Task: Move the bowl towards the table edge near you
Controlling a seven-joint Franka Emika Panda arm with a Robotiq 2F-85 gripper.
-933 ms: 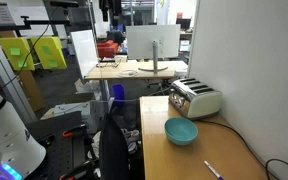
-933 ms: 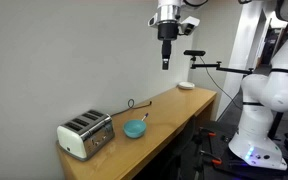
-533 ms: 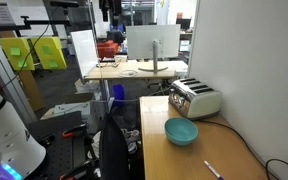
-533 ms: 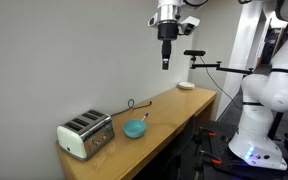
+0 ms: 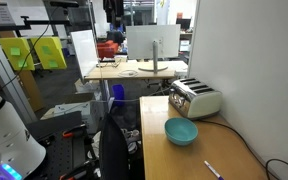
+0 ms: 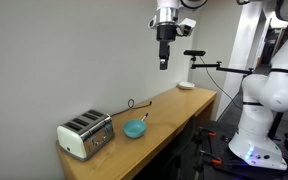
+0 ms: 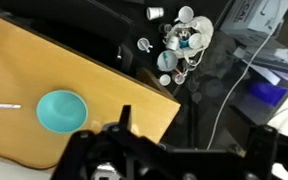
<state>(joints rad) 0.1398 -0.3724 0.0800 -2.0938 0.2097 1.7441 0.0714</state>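
Observation:
The teal-blue bowl (image 5: pixel 181 131) sits on the light brown wooden table (image 5: pixel 169 160) in front of the white toaster; it also shows in an exterior view (image 6: pixel 135 128) and at the lower left of the wrist view (image 7: pixel 61 110). My gripper (image 6: pixel 163 64) hangs high above the table (image 6: pixel 174 112), far from the bowl, and holds nothing. In the wrist view its two dark fingers (image 7: pixel 189 128) stand wide apart, open, over the table edge (image 7: pixel 134 85). It shows at the top edge of one exterior view (image 5: pixel 109 10) and in the upper middle of the other.
A white toaster (image 5: pixel 196 99) (image 6: pixel 86 133) stands by the wall. A pen (image 5: pixel 212 169) (image 7: pixel 2 105) lies beyond the bowl. A black cable (image 6: pixel 134 102) runs along the wall. A white disc (image 6: pixel 187 86) lies at the table's far end. Floor clutter (image 7: pixel 179 40) lies below the edge.
The gripper has shifted very slightly, high above the table. The bowl has not moved.

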